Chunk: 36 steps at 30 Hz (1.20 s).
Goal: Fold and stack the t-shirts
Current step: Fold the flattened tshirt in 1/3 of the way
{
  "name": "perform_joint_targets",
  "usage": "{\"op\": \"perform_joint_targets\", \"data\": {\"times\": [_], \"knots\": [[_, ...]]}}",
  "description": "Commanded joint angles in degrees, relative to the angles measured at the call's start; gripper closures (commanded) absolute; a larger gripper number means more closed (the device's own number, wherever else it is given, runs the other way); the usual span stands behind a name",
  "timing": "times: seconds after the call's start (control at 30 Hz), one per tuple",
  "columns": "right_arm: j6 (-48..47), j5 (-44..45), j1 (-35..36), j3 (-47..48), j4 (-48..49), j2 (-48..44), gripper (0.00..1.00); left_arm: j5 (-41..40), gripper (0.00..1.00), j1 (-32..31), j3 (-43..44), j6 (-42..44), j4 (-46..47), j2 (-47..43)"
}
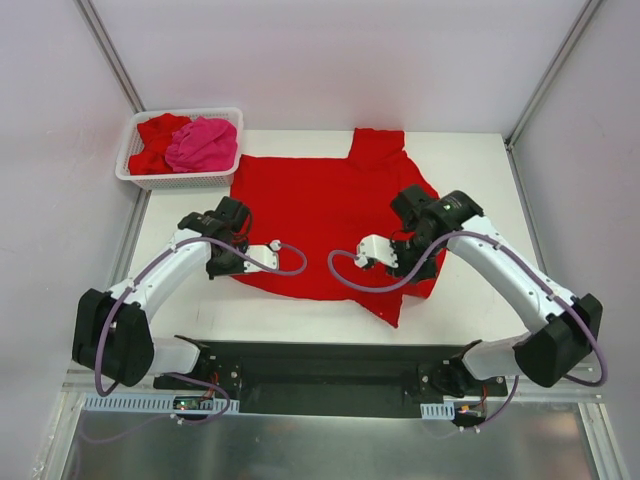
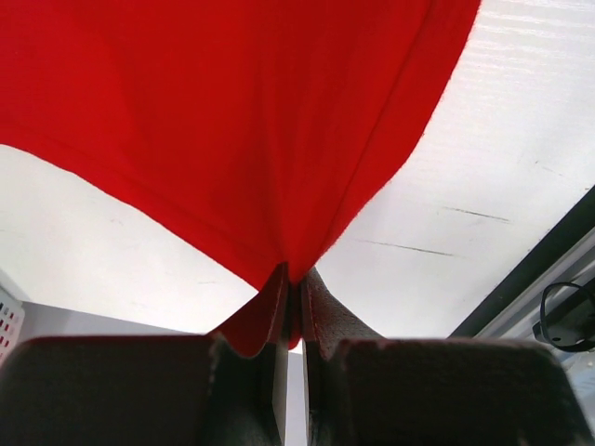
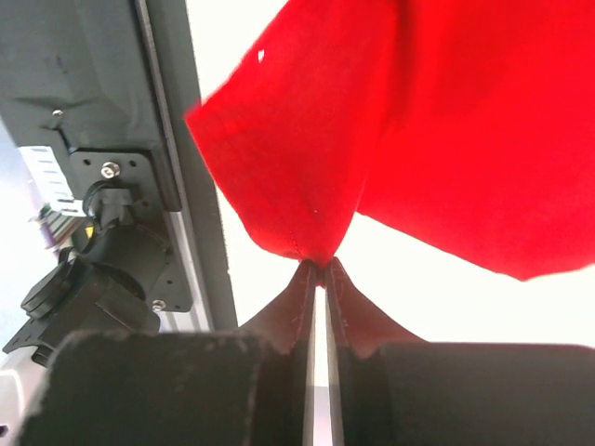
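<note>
The red t-shirt [image 1: 320, 215] lies spread on the desk [image 1: 470, 170], reaching away from both tools, and its near hem is lifted where they grip it. The left tool [image 2: 293, 283] is pressed together on a pinch of the hem at the shirt's left near edge. The cloth fans upward and outward from between its jaws. The right tool [image 3: 319, 269] is likewise pressed together on a pinch of the hem on the shirt's right side. A loose flap hangs on either side of its grip.

The two grips sit well apart along the same edge. This probably keeps the hem taut and level so the near half can be carried over the far half in one fold.

A white lattice basket [image 1: 180, 183] stands beyond and to the left of the left tool, just beside the shirt's far left corner. It holds a crumpled red t-shirt [image 1: 158, 140] and a hot pink t-shirt [image 1: 205, 145], both unfolded and awaiting processing.
</note>
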Motion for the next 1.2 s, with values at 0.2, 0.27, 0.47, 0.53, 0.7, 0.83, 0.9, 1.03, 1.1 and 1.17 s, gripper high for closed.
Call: {"op": "perform_joint_targets", "data": {"times": [0.2, 0.27, 0.47, 0.53, 0.7, 0.83, 0.9, 1.03, 1.1, 1.17], "knots": [[2.8, 3.8, 0.5, 6.4, -7.1, -6.8, 0.99, -1.2, 0.99, -0.9, -0.8, -1.4, -1.2, -0.1], [3.2, 4.4, 0.7, 6.9, -7.9, -7.3, 0.99, -1.4, 1.0, -1.1, -1.5, -2.0, 0.3, 1.1], [3.2, 5.2, 1.2, 8.9, -11.9, -8.7, 0.99, -2.9, 1.0, -1.9, -3.5, -2.7, 3.6, 4.7], [2.7, 5.4, 1.5, 9.0, -13.6, -9.3, 0.99, -2.9, 1.0, -2.1, -3.2, -2.8, 4.3, 5.9], [0.5, 6.7, 2.3, 8.6, -17.6, -9.9, 0.99, -3.8, 1.0, -2.3, -2.4, -2.4, 5.3, 7.8], [0.1, 9.5, 3.0, 6.7, -19.6, -10.3, 0.99, -4.8, 1.0, -2.3, -2.9, -1.1, 5.7, 7.7], [-1.2, 11.1, 3.1, 4.9, -19.6, -11.6, 0.99, -5.1, 1.0, -2.3, -3.3, -0.9, 5.8, 7.2], [-3.0, 12.0, 3.1, 5.0, -19.6, -12.7, 0.99, -5.6, 1.0, -2.3, -4.3, -0.5, 5.7, 6.0], [-2.8, 11.3, 3.1, 6.0, -19.5, -13.0, 0.99, -5.4, 1.0, -2.3, -4.7, -0.8, 5.7, 5.0], [-1.6, 9.6, 3.1, 6.4, -19.0, -13.3, 0.99, -5.0, 1.0, -2.4, -4.7, -1.5, 5.6, 3.8]]}}
